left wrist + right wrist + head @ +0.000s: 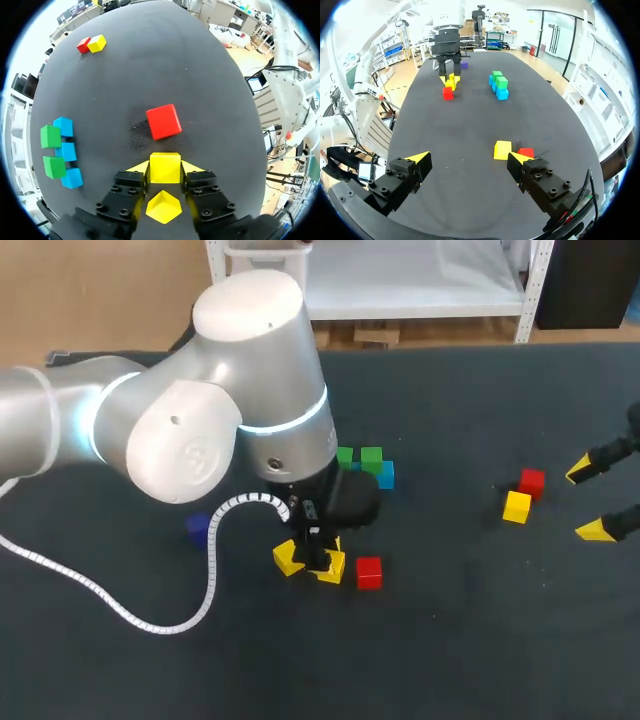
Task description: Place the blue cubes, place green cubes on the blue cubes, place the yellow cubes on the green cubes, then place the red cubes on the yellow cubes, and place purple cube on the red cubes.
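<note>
Where your left arm [200, 410] comes down over the middle of the table [480, 640], you have these items:

1. Left gripper [165, 170]: closed narrow on the gripped yellow cube [165, 166], with a yellow tip pressed to each of two opposite sides. The cube rests on the table.
2. Second yellow cube [162, 206]: under the left gripper, just behind the gripped one, turned corner-on.
3. Near red cube [163, 121]: just ahead of the left fingers, not touching them.
4. Blue cubes [66, 151]: three in a row, well off to one side of the left gripper.
5. Green cubes [50, 136]: two, on top of the blue row.
6. Purple cube [198, 528]: alone, beside the left arm's white cable [213, 570].
7. Right gripper [468, 159]: spread wide, holding nothing, over the table's right part.
8. Far yellow cube [502, 149] and far red cube [525, 152]: touching each other, just ahead of one right finger.
</note>
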{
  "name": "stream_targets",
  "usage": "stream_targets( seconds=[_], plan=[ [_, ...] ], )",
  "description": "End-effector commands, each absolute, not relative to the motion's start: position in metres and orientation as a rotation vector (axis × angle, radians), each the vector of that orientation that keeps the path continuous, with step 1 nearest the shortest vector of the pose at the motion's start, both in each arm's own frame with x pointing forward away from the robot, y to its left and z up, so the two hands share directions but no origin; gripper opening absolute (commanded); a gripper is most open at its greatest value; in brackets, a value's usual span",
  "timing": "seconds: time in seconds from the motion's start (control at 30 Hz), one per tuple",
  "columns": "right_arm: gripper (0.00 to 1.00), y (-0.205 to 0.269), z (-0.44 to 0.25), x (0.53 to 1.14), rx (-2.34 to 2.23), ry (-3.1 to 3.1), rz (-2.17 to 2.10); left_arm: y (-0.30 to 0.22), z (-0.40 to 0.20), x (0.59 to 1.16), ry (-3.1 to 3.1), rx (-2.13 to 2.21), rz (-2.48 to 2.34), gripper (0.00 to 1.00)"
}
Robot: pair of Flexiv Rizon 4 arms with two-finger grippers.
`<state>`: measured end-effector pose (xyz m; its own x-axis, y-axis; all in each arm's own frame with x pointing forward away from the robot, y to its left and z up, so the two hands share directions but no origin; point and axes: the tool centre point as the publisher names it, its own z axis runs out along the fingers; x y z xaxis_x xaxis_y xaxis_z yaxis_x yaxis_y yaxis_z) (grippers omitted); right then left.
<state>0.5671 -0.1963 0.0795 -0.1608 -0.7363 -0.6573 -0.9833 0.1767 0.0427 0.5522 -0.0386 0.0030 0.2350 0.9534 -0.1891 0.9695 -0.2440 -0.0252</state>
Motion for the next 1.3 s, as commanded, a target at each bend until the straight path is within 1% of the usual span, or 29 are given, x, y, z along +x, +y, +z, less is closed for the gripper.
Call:
stream_targets(
  seconds=[0.03,0.4,0.67,0.87,1.3],
  plan=[
    [1.0,-0.196,0.079,0.567,-1.613,1.959,0.655,-0.032,0.01,0.555,1.863,2.374,-0.233,0.0],
    [1.0,-0.196,0.079,0.567,-1.613,1.959,0.655,-0.017,0.067,0.593,1.827,2.341,-0.285,0.0],
    [1.0,-0.196,0.079,0.567,-1.613,1.959,0.655,-0.02,0.101,0.635,1.816,2.303,-0.273,0.0],
    [1.0,-0.196,0.079,0.567,-1.613,1.959,0.655,-0.032,0.106,0.655,1.806,2.319,-0.235,0.0],
    [1.0,-0.196,0.079,0.567,-1.613,1.959,0.655,-0.065,0.101,0.681,1.881,2.288,-0.261,0.0]
  ],
)
